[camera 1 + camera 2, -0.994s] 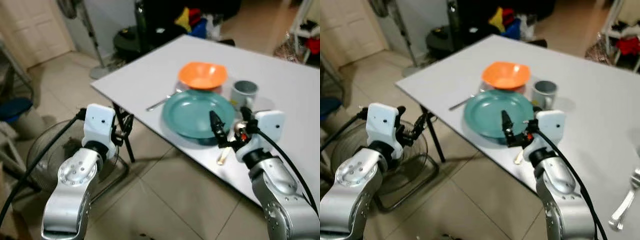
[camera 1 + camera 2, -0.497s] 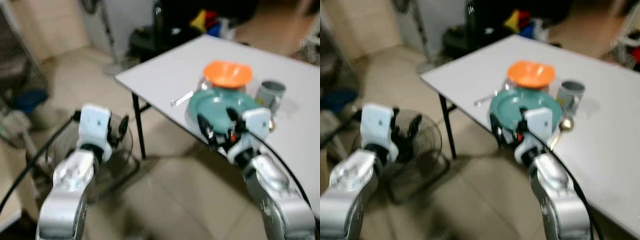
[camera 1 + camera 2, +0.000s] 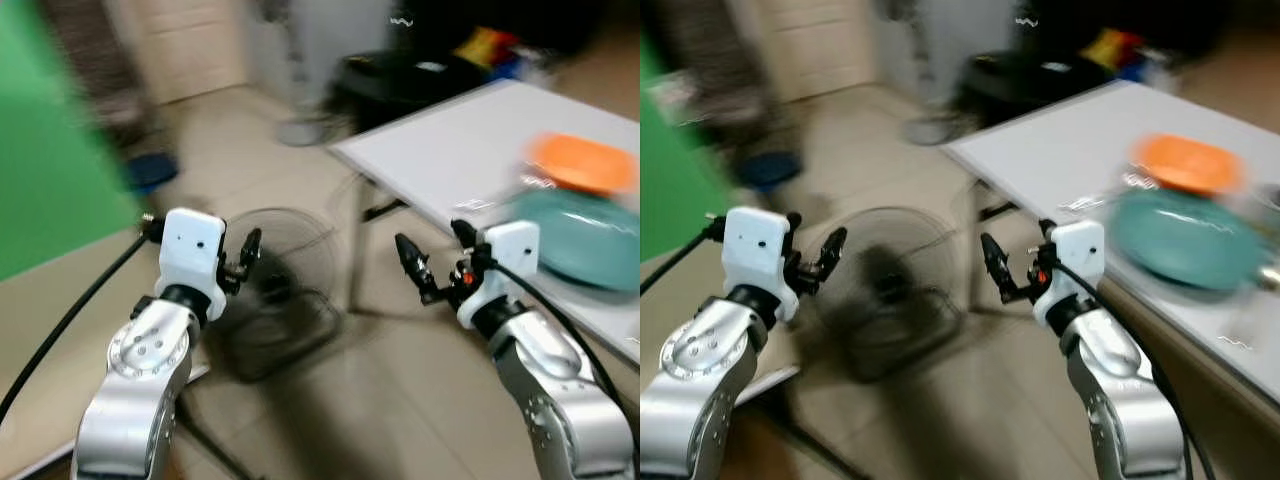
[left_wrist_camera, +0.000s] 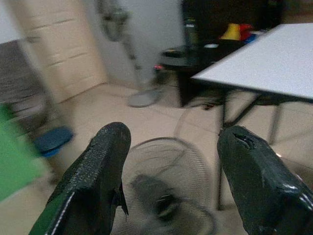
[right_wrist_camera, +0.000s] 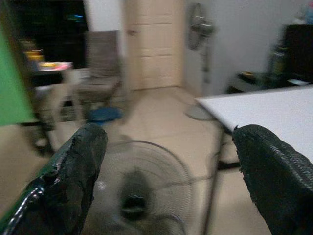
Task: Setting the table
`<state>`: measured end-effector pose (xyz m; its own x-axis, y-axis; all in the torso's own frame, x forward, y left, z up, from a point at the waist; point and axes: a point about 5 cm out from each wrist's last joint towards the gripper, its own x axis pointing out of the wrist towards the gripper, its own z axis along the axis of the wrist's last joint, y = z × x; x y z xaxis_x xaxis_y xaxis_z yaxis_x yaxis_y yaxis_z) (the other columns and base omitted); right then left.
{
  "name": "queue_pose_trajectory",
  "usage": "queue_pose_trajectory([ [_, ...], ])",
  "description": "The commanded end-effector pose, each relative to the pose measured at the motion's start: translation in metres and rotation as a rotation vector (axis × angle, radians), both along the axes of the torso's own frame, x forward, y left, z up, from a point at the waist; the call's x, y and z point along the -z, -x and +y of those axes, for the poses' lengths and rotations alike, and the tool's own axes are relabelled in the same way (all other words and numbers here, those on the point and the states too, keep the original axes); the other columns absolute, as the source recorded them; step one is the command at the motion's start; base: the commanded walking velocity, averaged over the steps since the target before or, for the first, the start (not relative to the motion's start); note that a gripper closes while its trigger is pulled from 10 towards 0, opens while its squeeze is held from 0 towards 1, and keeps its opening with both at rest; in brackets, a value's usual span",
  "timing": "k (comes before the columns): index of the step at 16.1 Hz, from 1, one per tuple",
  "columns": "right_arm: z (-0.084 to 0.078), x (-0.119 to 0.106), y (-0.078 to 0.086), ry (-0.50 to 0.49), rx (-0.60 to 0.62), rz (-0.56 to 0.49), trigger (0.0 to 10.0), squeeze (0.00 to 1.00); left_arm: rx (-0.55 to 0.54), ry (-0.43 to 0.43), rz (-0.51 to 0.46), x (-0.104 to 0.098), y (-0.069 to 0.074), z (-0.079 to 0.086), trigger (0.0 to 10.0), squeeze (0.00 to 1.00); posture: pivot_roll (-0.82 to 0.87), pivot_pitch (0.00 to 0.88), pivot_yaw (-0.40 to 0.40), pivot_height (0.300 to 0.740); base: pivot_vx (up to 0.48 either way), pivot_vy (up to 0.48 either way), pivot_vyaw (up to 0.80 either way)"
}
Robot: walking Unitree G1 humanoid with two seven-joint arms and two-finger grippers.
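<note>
Both arms are raised over the floor with nothing in them. The left claw (image 3: 247, 262) is spread wide, as its wrist view shows; the right claw (image 3: 432, 262) is likewise wide apart and empty. The setting sits on the tabletop (image 3: 470, 160) at the robot's right: a teal plate (image 3: 1185, 240) near the edge with an orange bowl (image 3: 1185, 163) just behind it, both smeared by blur.

The main risk lies low ahead: a floor fan (image 3: 275, 290) stands right between the 2 arms, and a step forward could catch its cage or a table leg. The right arm hangs close to the tabletop's edge, so a swing back could clip the plate and push it off. With the view this blurred, any reach now would be poorly aimed.
</note>
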<state>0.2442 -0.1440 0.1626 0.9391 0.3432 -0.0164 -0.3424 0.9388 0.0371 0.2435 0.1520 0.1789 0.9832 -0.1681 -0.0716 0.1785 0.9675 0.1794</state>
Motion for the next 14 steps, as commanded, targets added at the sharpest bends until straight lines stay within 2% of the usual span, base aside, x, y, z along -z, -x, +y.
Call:
queue_pose_trajectory([
  [1,0.0061,-0.0045,-0.0007,-0.017,-0.029,-0.02,10.0,0.09,-0.026,-0.01,0.005,0.0013,-0.0005,0.0046,10.0,0.0,0.12,0.0,0.049,0.74,0.0,0.322,0.8],
  [11,-0.0003,-0.0038,-0.0068,-0.011,-0.037,-0.032,10.0,0.09,-0.023,-0.015,-0.004,-0.0001,-0.0037,0.0034,10.0,0.0,0.13,0.0,0.057,0.74,0.0,0.307,0.8],
  [12,-0.0002,-0.0039,-0.0079,-0.003,-0.04,-0.035,10.0,0.08,-0.036,-0.02,-0.008,-0.0006,-0.0046,0.0052,10.0,0.0,0.13,0.0,0.053,0.74,0.0,0.0,0.8],
  [14,0.0011,-0.0044,-0.0092,0.001,-0.049,-0.038,10.0,0.06,-0.052,-0.048,-0.012,-0.0015,-0.006,0.0085,10.0,0.0,0.13,0.0,0.051,0.74,0.0,-0.48,0.0],
])
